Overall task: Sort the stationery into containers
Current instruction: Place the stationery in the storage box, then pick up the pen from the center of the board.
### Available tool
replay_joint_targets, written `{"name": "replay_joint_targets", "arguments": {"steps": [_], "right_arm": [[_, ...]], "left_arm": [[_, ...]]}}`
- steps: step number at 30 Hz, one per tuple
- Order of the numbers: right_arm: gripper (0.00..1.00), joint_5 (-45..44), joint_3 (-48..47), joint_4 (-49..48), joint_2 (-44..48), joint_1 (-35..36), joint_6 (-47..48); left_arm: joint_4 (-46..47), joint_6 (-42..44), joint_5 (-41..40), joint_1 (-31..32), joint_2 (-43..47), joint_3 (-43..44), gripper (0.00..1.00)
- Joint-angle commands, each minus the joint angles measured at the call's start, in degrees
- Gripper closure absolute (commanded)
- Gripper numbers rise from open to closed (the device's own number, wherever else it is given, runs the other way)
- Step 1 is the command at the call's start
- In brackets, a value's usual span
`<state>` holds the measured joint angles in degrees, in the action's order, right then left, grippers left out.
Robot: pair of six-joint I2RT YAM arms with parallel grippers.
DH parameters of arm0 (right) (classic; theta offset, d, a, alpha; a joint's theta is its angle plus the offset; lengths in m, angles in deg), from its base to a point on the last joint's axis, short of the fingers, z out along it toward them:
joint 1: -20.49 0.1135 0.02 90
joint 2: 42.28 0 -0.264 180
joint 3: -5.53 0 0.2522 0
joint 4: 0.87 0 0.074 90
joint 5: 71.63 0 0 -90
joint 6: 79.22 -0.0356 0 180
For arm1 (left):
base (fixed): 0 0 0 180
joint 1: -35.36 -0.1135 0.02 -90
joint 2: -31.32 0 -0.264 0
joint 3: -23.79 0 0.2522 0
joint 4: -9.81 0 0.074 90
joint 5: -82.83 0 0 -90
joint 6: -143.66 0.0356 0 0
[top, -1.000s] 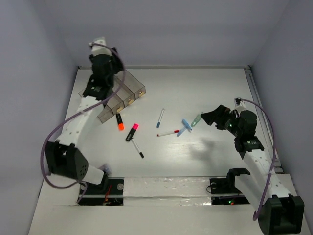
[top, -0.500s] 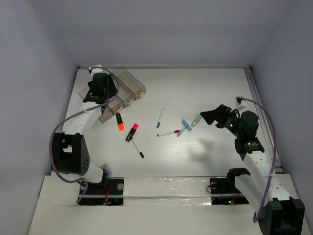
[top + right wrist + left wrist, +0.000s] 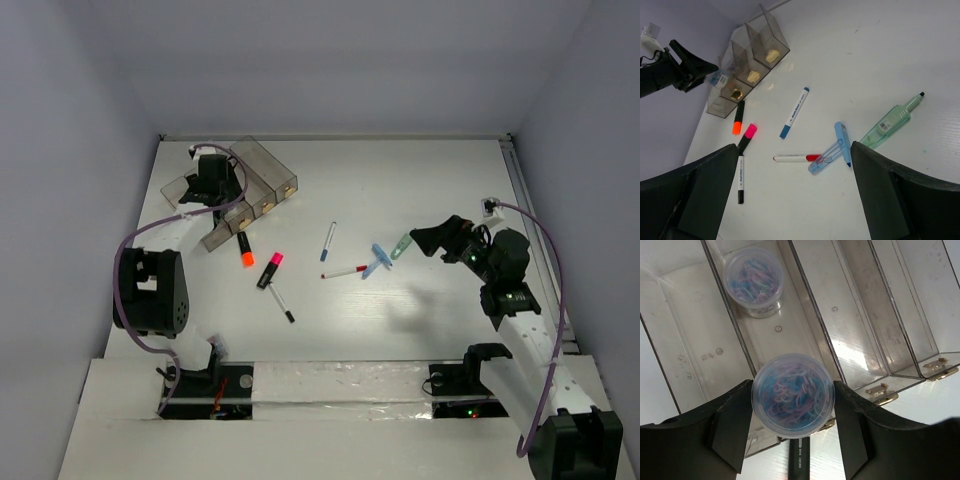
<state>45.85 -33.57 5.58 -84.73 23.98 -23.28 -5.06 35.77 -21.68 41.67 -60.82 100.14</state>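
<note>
Left wrist view, left gripper (image 3: 793,426) clasping tub (image 3: 792,390), another tub (image 3: 754,276) in bin (image 3: 771,342)

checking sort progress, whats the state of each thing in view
left tool: shut on tub of coloured bands, over the bins
second tub: inside a bin compartment
right tool: open, holding nothing
orange highlighter: loose on table
pink highlighter: loose
blue-tipped pen: loose
red-tipped pen: loose
black-tipped pen: loose
blue clip: loose
green bottle: loose
</note>
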Motion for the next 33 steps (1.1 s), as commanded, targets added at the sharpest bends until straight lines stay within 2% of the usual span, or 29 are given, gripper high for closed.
{"name": "replay_joint_targets", "arguments": {"steps": [1, 3, 10, 16, 20, 24, 25, 27, 29, 33], "right_arm": [[0.00, 1.0, -0.2, -3.1, -0.1, 0.6, 0.7], [0.00, 1.1, -0.2, -3.4, -0.4, 0.6, 0.6], [0.00, 1.1, -0.4, -3.4, -1.0, 0.6, 0.7], [0.00, 1.2, -0.4, -3.6, -1.0, 0.6, 0.7], [0.00, 1.2, -0.3, -3.5, -1.0, 0.6, 0.8], [0.00, 1.1, -0.2, -3.7, -1.0, 0.6, 0.8], [0.00, 1.1, -0.2, -3.8, -1.0, 0.6, 0.8], [0.01, 1.2, -0.2, -3.7, -1.0, 0.6, 0.8], [0.02, 1.1, -0.2, -3.7, -1.1, 0.6, 0.8], [0.03, 0.9, -0.4, -3.8, -1.1, 0.6, 1.0]], "left_arm": [[3.5, 0.2, -0.2, -0.7, 1.1, 1.3, 0.65], [3.6, 0.5, 0.1, -0.7, 0.6, 1.7, 0.62], [3.4, 1.0, 0.1, -0.7, -0.1, 2.2, 0.35], [3.4, 1.0, 1.5, -0.7, 3.0, 2.3, 0.20], [2.9, 0.6, 3.3, -0.2, 7.1, 1.8, 0.23], [-0.1, 1.1, 1.7, 8.0, 13.6, 0.9, 0.33], [-1.6, 1.3, 1.2, 12.5, 14.2, 1.0, 0.34], [-5.7, 0.3, 0.6, 16.4, 16.1, 0.9, 0.36], [-6.5, -1.9, 1.0, 19.8, 18.3, -3.2, 0.39], [-5.6, -5.8, 4.8, 21.5, 23.8, -15.0, 0.41]]}}
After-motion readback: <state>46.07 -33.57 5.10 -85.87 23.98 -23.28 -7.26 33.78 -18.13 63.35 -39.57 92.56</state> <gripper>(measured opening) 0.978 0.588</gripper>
